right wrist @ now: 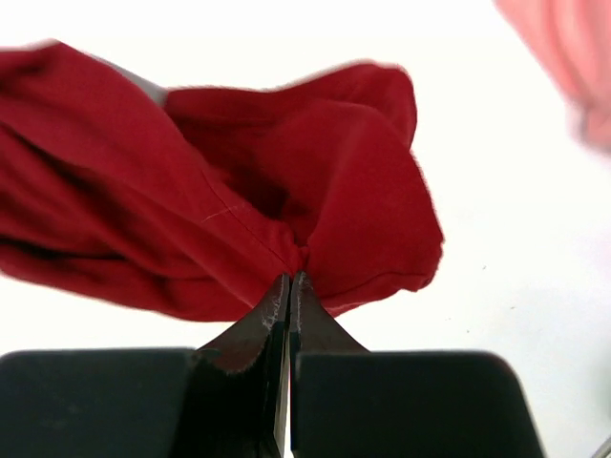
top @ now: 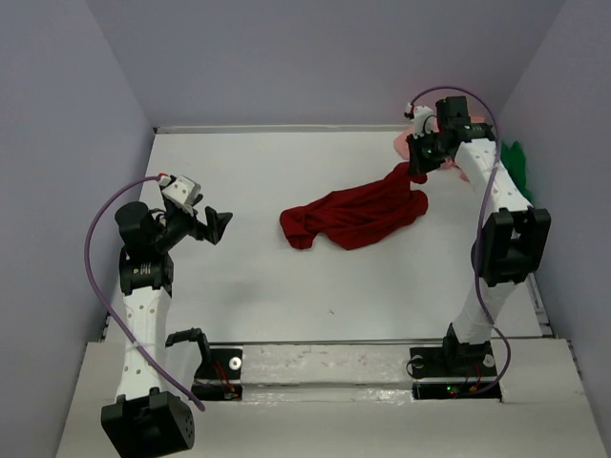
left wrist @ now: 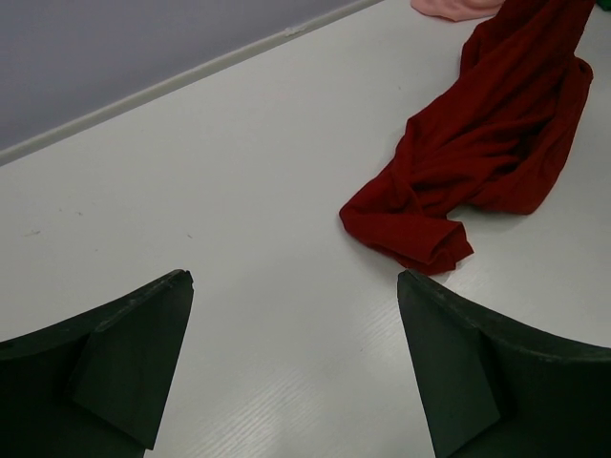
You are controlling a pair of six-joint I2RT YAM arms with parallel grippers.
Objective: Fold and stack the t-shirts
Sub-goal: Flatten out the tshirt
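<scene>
The dark red t-shirt lies crumpled on the white table right of centre. It also shows in the left wrist view and the right wrist view. My right gripper is shut on its far right end, pinching a fold of cloth. The salmon pink t-shirt sits at the far right corner behind the right arm, blurred in the right wrist view. The bright green t-shirt peeks out right of that arm. My left gripper is open and empty, left of the red shirt.
The white table is walled by grey panels at left, back and right. Both arm bases are bolted at the near edge.
</scene>
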